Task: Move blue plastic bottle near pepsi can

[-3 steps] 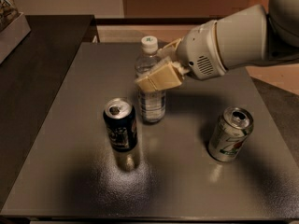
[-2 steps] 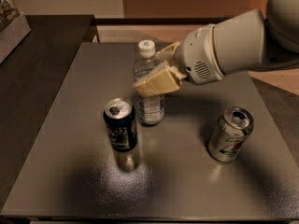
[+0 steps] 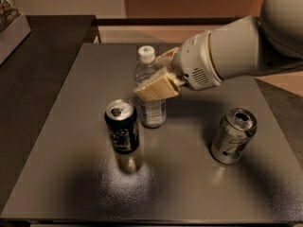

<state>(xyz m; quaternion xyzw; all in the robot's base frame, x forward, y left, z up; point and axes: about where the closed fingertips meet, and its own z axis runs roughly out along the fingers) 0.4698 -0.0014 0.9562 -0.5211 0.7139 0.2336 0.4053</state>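
The blue plastic bottle [image 3: 152,111], clear with a white cap, stands upright on the grey table [image 3: 203,193] in the camera view. The dark navy pepsi can [image 3: 122,126] stands just left and in front of it, a small gap apart. My gripper [image 3: 150,75] reaches in from the right and is open at the bottle's upper body. One tan finger [image 3: 156,86] crosses the bottle's front and the other shows behind it. The bottle's middle is hidden by the finger.
A silver can with red and green marks [image 3: 233,136] stands at the right of the table. A darker counter [image 3: 38,79] adjoins the table on the left, with a box [image 3: 9,18] at its far end.
The gripper and the bottle have shifted slightly left, toward the pepsi can. Both cans have stayed put.
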